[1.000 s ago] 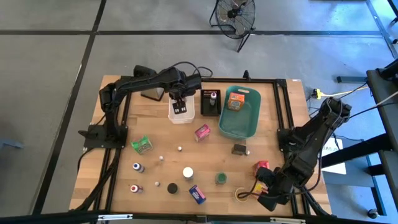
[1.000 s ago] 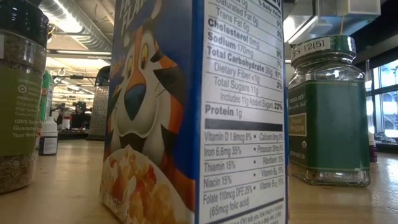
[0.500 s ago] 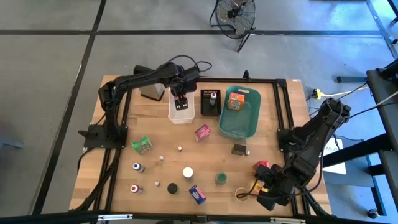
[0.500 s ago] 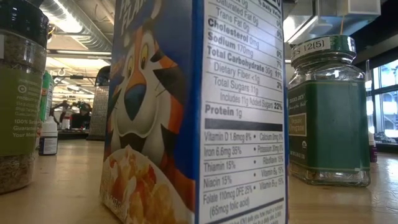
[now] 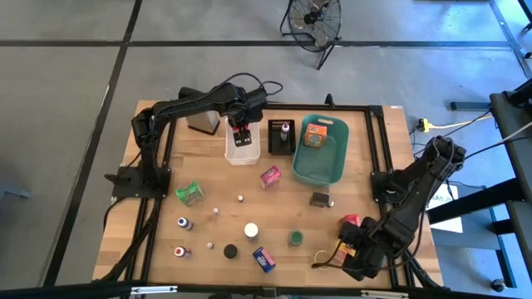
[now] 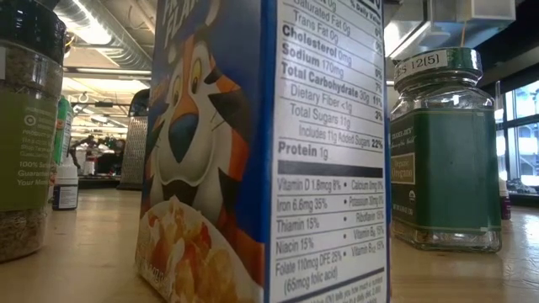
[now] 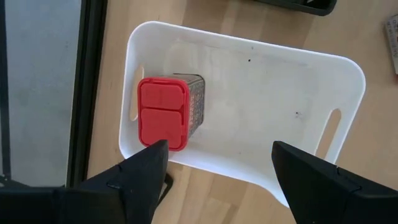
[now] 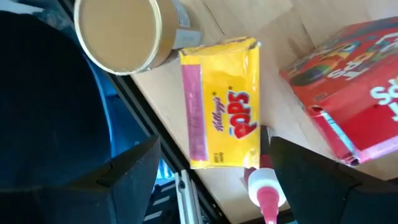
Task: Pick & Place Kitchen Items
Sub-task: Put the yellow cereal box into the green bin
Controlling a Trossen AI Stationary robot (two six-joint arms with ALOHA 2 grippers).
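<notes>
Kitchen items lie scattered over my table, and the one the coming move turns on is the yellow Pops box [image 8: 224, 102], lying flat at the near right corner of the table [image 5: 249, 178], straight ahead of my right gripper [image 8: 211, 180]. From my station I judge this the next pick: the right gripper hangs low over that corner, its fingers spread wide with nothing between them, and the box sits in line with the gap. Its long axis runs away from the gripper, so the fingers would close across the narrow width. Beside the yellow box stand a gold-lidded can [image 8: 121, 31] on one flank and a red box [image 8: 348, 93] on the other, both close by; a small pink-capped bottle [image 8: 264, 190] lies at the box's near end, which I reckon could be nudged on the way down.

My left gripper [image 7: 214, 165] is well apart, at the table's far side, hovering over the white bin [image 7: 348, 74] with fingers spread and empty; a red-lidded jar [image 7: 165, 112] lies inside the bin against one wall. The right arm is plainly the nearer one to the yellow box, a flat, bright carton with red lettering and a pink stripe down one side
</notes>
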